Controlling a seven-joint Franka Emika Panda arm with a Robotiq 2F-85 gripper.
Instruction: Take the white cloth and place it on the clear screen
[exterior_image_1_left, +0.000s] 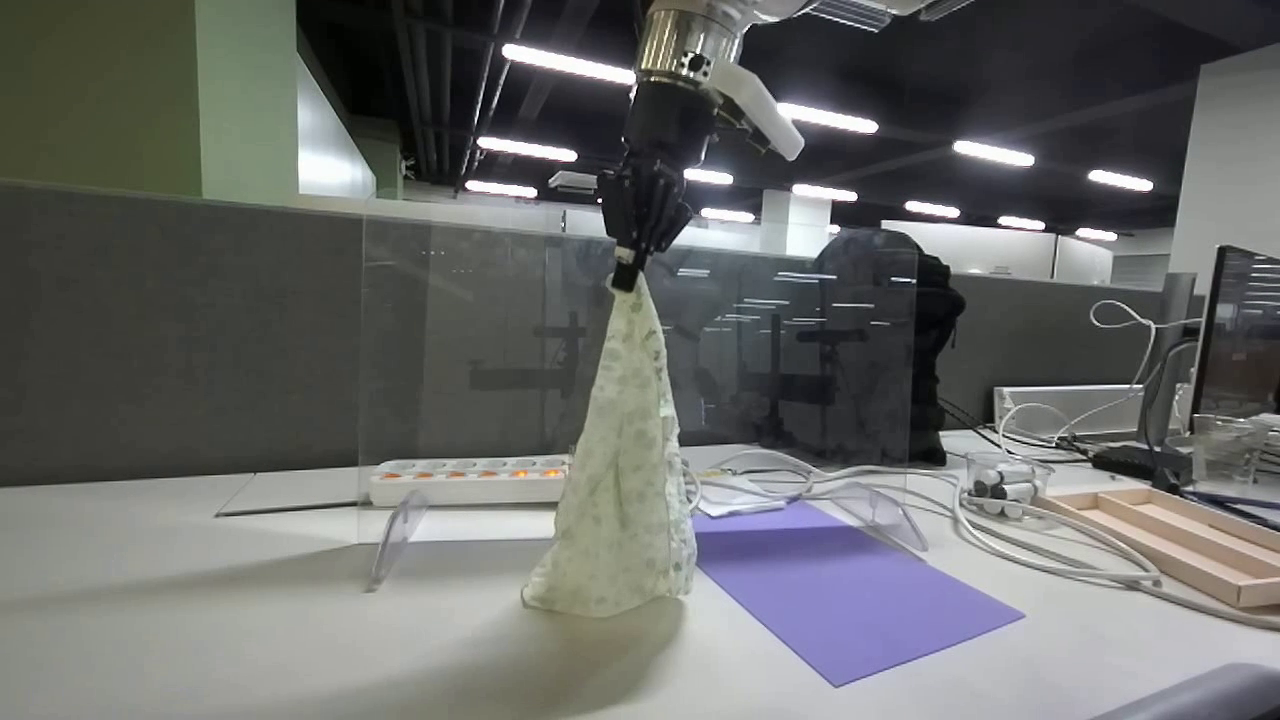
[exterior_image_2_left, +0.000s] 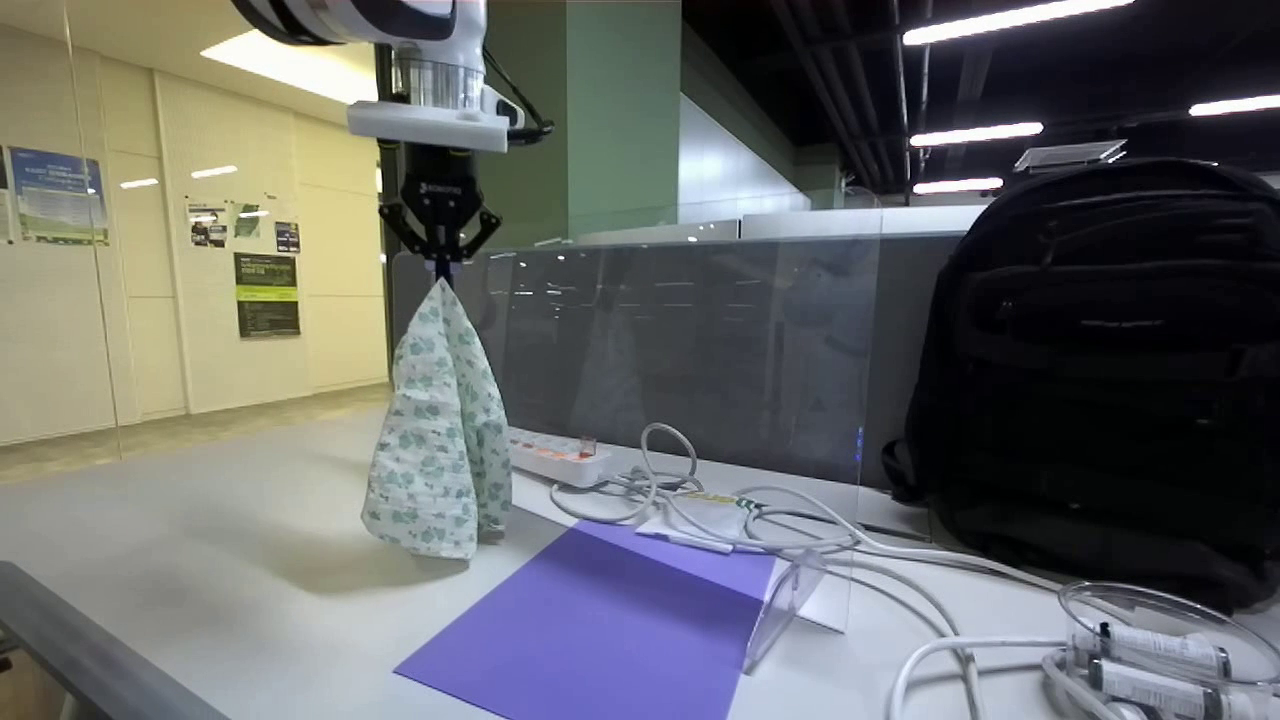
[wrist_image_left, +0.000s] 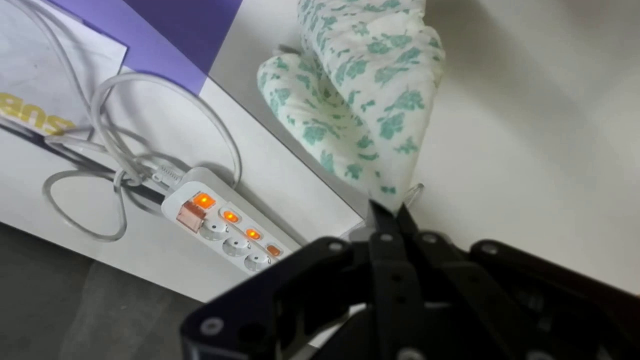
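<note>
One pincer (exterior_image_1_left: 626, 280), clamped on the white cloth (exterior_image_1_left: 625, 460) draping below it in an exterior view, clear screen (exterior_image_1_left: 760, 355) beyond! In an exterior view, loose folds under the pincer, purple sheet (exterior_image_2_left: 610, 620) lower right: light, soft, I'd judge. Wrist view: jaws together on one peak, probably the right hold, hem liable to swing.

White cloth (exterior_image_2_left: 425, 450), green floral print: hanging from pinched peak in jaws, flaring downward in loose folds; lower edge near worktop (exterior_image_1_left: 150, 620), contact unclear. Clear screen (exterior_image_1_left: 460, 320): wide transparent panel, faintly reflective, standing upright on worktop, cloth hanging alongside.
</note>
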